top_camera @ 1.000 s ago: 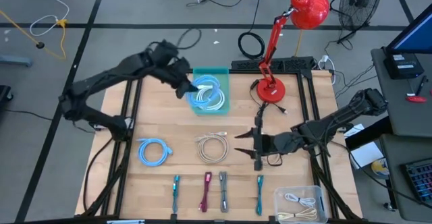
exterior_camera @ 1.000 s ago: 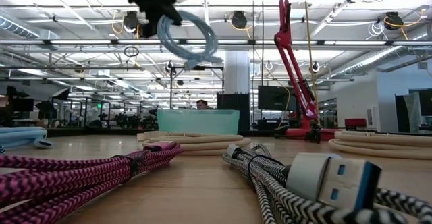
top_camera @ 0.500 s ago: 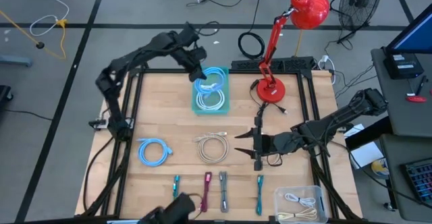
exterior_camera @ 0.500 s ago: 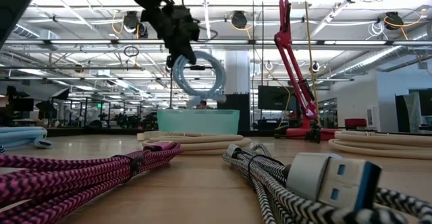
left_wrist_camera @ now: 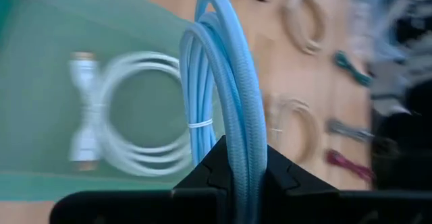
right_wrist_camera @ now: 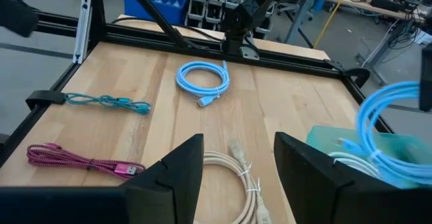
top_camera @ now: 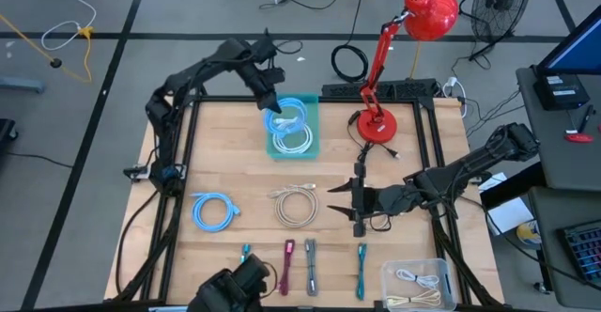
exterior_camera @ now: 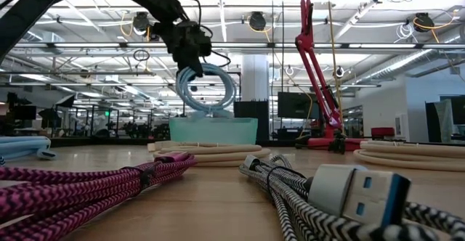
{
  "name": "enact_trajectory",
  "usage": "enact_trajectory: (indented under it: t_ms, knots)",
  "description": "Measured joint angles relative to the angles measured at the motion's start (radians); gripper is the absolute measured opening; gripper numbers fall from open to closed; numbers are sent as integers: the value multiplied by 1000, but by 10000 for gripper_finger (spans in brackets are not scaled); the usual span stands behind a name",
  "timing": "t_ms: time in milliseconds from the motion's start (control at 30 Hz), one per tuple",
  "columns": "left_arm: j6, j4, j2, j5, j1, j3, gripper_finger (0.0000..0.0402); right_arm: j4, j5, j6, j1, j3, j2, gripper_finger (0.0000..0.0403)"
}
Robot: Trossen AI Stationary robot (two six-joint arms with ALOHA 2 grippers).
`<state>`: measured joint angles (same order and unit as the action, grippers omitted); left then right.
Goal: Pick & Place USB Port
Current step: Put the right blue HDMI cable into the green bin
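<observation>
A light blue coiled cable [exterior_camera: 208,88] hangs in my left gripper [exterior_camera: 187,55], over the teal bin [top_camera: 311,145] at the table's far middle. In the high view the left gripper [top_camera: 269,104] stands above the bin's far left corner. A white coiled cable [left_wrist_camera: 127,127] lies on the bin's floor. My right gripper [top_camera: 348,200] hovers open over the table's middle right with nothing between its fingers [right_wrist_camera: 177,170]. My left gripper pinches the top of the blue coil [left_wrist_camera: 237,142], several strands together, between its two fingers [left_wrist_camera: 286,174]. The fingers slant down from the table's far left. The coil hangs on edge below them, its lower end [exterior_camera: 203,113] just over the bin's rim.
On the table lie a second blue coil [top_camera: 215,210], a beige coil [top_camera: 298,204] and a row of short cables [top_camera: 300,267] by the near edge. A clear tray [top_camera: 418,284] sits near right, a red lamp [top_camera: 379,124] far right. A dark shape [top_camera: 235,289] shows at the near edge.
My left gripper has carried the blue coil from the bin's left side toward the table's far right, over the bin. It has come down and tipped further downward. The coil now hangs just above the bin. A dark shape has come in at the near edge.
</observation>
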<state>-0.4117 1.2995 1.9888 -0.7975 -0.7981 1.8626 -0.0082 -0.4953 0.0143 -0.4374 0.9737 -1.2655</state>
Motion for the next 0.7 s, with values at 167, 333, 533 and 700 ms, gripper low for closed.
enact_trajectory:
  t_ms: [167,333,533,700]
  knots:
    - [-100,85,0,-90,28,0,28,-2,-6,12,12,0,0,171]
    - [-110,160,-33,-8,140,0,28,-17,-65,68,34,0,0,171]
    - [-57,198,-62,73,385,0,28,-2,-34,157,68,-15,0,171]
    - [39,180,-80,143,588,7,28,188,170,175,122,-98,-1,171]
